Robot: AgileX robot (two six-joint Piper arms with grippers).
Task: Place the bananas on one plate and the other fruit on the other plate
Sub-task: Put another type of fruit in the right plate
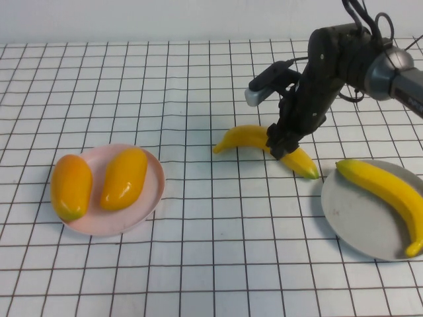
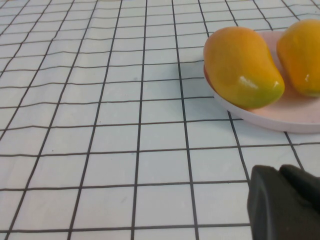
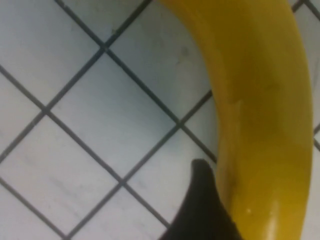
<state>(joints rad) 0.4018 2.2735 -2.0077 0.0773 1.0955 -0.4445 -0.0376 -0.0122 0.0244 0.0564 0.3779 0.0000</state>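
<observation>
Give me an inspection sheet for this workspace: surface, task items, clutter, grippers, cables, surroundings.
Surface: white gridded tablecloth.
Job's things: two mangoes on pink plate; one banana on grey plate; second banana on the cloth beside the grey plate.
Clutter: nothing seen.
Grippers: right gripper down on the loose banana, one finger against it; left gripper low over the cloth near the pink plate.
Cables: black loops on right arm.
Surroundings: plain wall.

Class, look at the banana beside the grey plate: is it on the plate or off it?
Off. The banana lies on the gridded cloth beside the grey plate, with the right gripper down on it. The left gripper is near the pink plate.
</observation>
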